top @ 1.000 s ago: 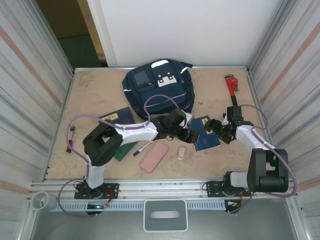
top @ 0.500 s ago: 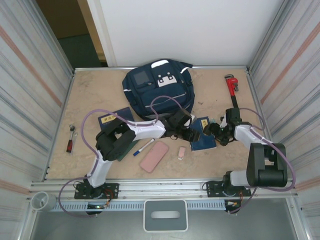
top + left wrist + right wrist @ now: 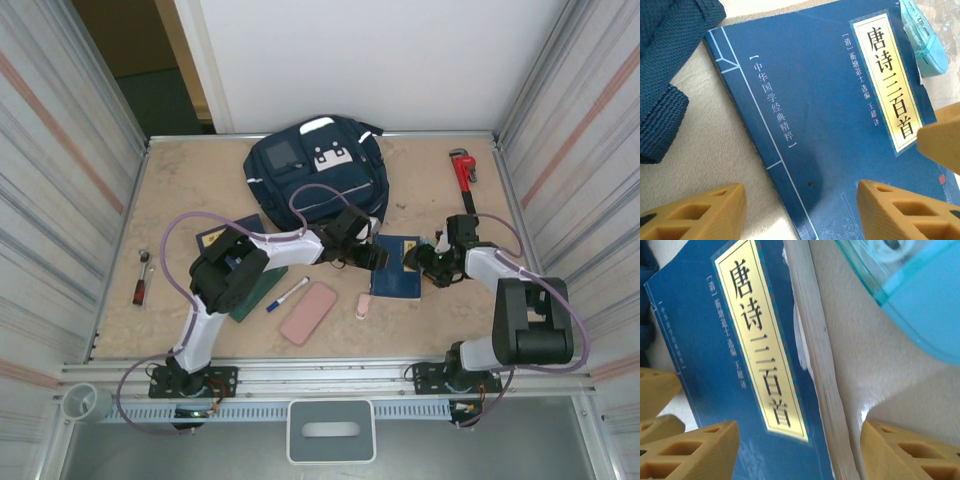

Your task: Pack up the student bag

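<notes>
Two end effectors are brought to one dark blue book. The book is laid flat on the bench, near the middle and a bit to the right.

The left end effector is placed at the book's left edge. Its jaws are held apart, with one finger over the bare bench and one over the cover. Nothing is pinched between them. The right end effector is placed at the book's right edge, where the pages can be seen. Its jaws are held apart too, with one finger on each side of that edge, and nothing is gripped there either. Whether any finger is touching the book cannot be told.

The book is thin and flat, so it is likely hard to lift by one side alone. That may be why it is met from both sides at once. A small light blue thing is laid just beside the page edge and could be knocked.

The student bag is set at the far side of the bench, in the middle, just beside the book, with its front turned up. Whether it is opened cannot be told. A pink case and a pen are laid on the near side, not yet packed.
</notes>
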`<action>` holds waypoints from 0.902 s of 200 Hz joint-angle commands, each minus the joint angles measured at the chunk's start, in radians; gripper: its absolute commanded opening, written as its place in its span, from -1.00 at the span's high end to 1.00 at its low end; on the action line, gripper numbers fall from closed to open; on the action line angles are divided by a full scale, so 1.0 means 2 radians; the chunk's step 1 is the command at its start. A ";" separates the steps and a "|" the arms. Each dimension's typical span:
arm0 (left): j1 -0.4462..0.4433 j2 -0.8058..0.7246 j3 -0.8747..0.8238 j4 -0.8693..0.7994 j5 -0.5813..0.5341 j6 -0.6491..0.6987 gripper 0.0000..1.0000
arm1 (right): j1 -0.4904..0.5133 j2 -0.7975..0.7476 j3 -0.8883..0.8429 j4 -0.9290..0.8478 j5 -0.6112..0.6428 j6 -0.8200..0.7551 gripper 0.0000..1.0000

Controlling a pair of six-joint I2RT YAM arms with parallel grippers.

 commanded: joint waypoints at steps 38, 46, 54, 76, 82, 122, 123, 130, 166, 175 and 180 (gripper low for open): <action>-0.009 0.004 -0.018 0.007 0.018 0.001 -0.21 | 0.020 0.021 0.004 0.048 -0.060 -0.003 0.35; -0.010 0.003 -0.018 0.006 0.015 0.003 -0.21 | 0.018 0.011 0.004 0.055 -0.064 -0.005 0.46; -0.009 0.003 -0.017 0.006 0.014 0.002 -0.21 | 0.015 0.004 0.005 0.058 -0.070 -0.005 0.59; -0.009 0.004 -0.009 0.006 0.019 0.005 -0.21 | 0.009 -0.018 0.008 0.066 -0.082 -0.009 0.88; -0.009 0.003 -0.006 0.004 0.018 0.007 -0.21 | 0.006 -0.025 0.010 0.063 -0.080 -0.011 0.95; 0.001 -0.044 -0.022 0.032 0.037 0.009 -0.27 | -0.022 -0.115 0.019 0.018 -0.060 -0.023 1.00; 0.001 -0.046 -0.024 0.033 0.037 0.010 -0.28 | -0.023 -0.118 0.019 0.017 -0.061 -0.023 1.00; 0.002 -0.066 -0.038 0.045 0.040 0.016 -0.32 | -0.028 -0.137 0.024 0.013 -0.068 -0.022 1.00; 0.038 -0.191 -0.122 0.107 0.075 0.034 -0.54 | -0.032 -0.220 0.058 0.015 -0.125 -0.023 1.00; 0.054 -0.220 -0.141 0.121 0.094 0.031 -0.60 | -0.032 -0.239 0.066 0.031 -0.155 -0.020 1.00; 0.064 -0.234 -0.150 0.130 0.105 0.028 -0.65 | -0.030 -0.242 0.071 0.042 -0.177 -0.016 1.00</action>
